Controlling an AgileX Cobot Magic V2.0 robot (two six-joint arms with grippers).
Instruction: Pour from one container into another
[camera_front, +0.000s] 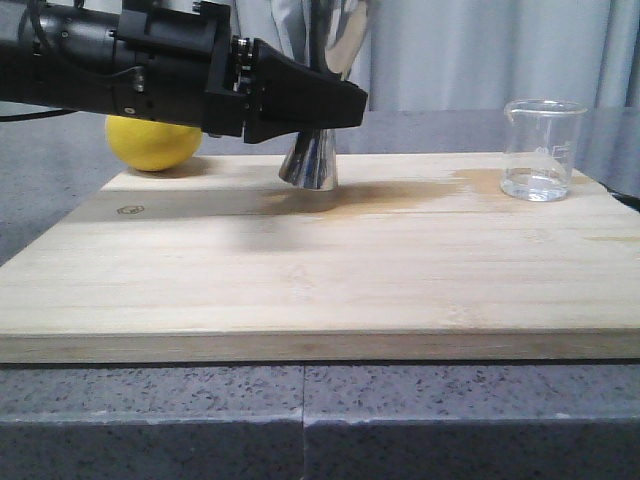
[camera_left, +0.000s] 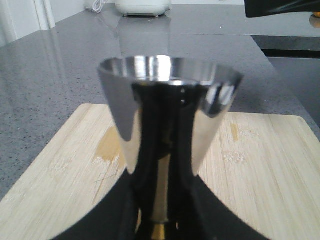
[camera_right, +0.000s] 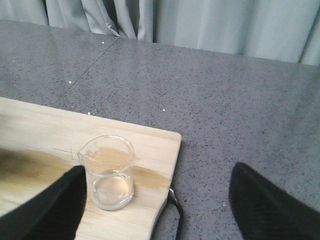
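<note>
While the steel jigger (camera_front: 311, 160) hangs just above the bamboo cutting board (camera_front: 320, 290) near its far edge, it is clasped at the waist by the left gripper (camera_front: 330, 100), whose black fingers (camera_front: 300, 95) are closed around it from the left. Its long axis is kept nearly upright, with the lower cone hanging clear above the wood and the open upper cup leaning a little to the right; in the left wrist view that cup's round rim (camera_left: 170, 67) is seen just beyond the fingers, and a gold band shows at the narrow waist between them. Behind the left gripper, on the board's far left corner, a yellow lemon (camera_front: 153, 142) is partly hidden. Well to the right of the held jigger, the clear glass beaker (camera_front: 540, 150) is set upright near the board's far right corner, its pouring lip turned toward the jigger. Over it the right gripper (camera_right: 155, 200) is held with its fingers spread wide apart, one finger just beside the beaker (camera_right: 108, 172), nothing being gripped.
</note>
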